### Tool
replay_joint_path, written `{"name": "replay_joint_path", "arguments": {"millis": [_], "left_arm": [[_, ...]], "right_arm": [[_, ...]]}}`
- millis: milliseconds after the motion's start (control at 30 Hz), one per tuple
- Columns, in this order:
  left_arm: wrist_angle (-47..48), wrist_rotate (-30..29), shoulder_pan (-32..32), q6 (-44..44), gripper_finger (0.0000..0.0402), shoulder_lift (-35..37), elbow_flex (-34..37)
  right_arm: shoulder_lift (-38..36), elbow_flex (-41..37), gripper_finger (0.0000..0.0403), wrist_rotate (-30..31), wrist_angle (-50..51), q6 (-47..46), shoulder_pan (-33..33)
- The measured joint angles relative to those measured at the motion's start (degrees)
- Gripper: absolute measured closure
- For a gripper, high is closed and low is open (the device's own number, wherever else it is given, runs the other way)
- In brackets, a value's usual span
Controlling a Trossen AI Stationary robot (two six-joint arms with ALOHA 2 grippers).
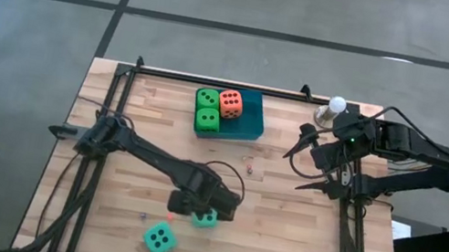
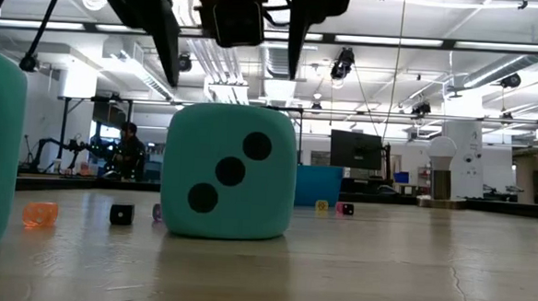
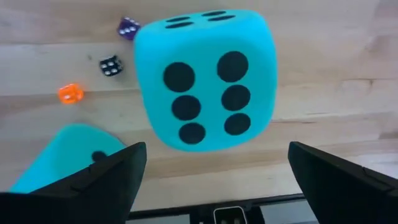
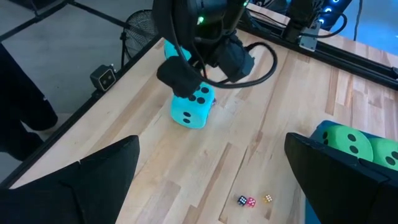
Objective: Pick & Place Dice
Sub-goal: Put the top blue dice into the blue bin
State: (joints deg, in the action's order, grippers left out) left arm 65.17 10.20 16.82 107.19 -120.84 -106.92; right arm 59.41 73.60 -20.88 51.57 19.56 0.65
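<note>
**Over the teal die, fingers wide**

My left gripper [image 1: 208,208] hangs directly above one teal die [image 1: 204,219] near the table's [image 1: 295,250] front edge, roughly midway along it. My fingers are spread as far as they go and touch nothing; in my left wrist view the die [image 3: 202,78] sits squarely between them, six pips up. I hold them that wide because the cube is broad and soft-looking, so I judge the fingers must pass down both flanks before they squeeze.

The second teal die [image 1: 159,240] rests closer still to the front edge, just beside the first, apart from it. It waits its turn, I reckon.

Three dice already lie in the blue tray [image 1: 250,121] at the back edge: two green [image 1: 208,99] and one orange-red [image 1: 230,102], packed against each other. That leaves the two teal ones, so I judge the job a little past halfway.

A few tiny dice [image 3: 111,65] are scattered on the wood near my target; I should come straight down so I do not nudge them.

My right gripper [image 1: 300,146], jaws also spread and empty, waits over the back right part of the table, beside the white ball on its stand [image 1: 337,104], clear of my path to the tray.
</note>
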Motion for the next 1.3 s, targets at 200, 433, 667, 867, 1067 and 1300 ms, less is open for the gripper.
{"name": "replay_joint_path", "arguments": {"millis": [200, 433, 667, 867, 1067, 1300], "left_arm": [[5.0, -0.5, 0.2, 1.8, 0.0015, 0.0, -4.4], [4.5, -1.9, 0.3, 3.0, 0.002, -1.0, -4.5], [5.0, -3.4, 0.2, 2.6, 0.0017, -2.5, -4.1], [4.8, -5.7, -0.1, 1.3, 0.002, -2.8, -3.7], [3.1, -6.4, -0.3, 1.0, 0.0022, -2.8, -2.1], [1.8, -6.2, -0.3, 0.6, 0.0018, -2.8, 0.1]], "right_arm": [[0.0, 0.0, 0.0003, 0.0, 0.0, 0.1, 0.0], [0.0, 0.0, 0.0003, 0.0, 0.0, 0.0, 0.0], [0.0, 0.0, 0.0003, 0.0, 0.0, 0.1, 0.0], [0.0, 0.0, 0.0003, 0.0, 0.0, 0.0, 0.0], [0.0, 0.0, 0.0003, 0.0, 0.0, 0.1, 0.0], [0.0, 0.0, 0.0003, 0.0, 0.0, 0.0, 0.0]]}}
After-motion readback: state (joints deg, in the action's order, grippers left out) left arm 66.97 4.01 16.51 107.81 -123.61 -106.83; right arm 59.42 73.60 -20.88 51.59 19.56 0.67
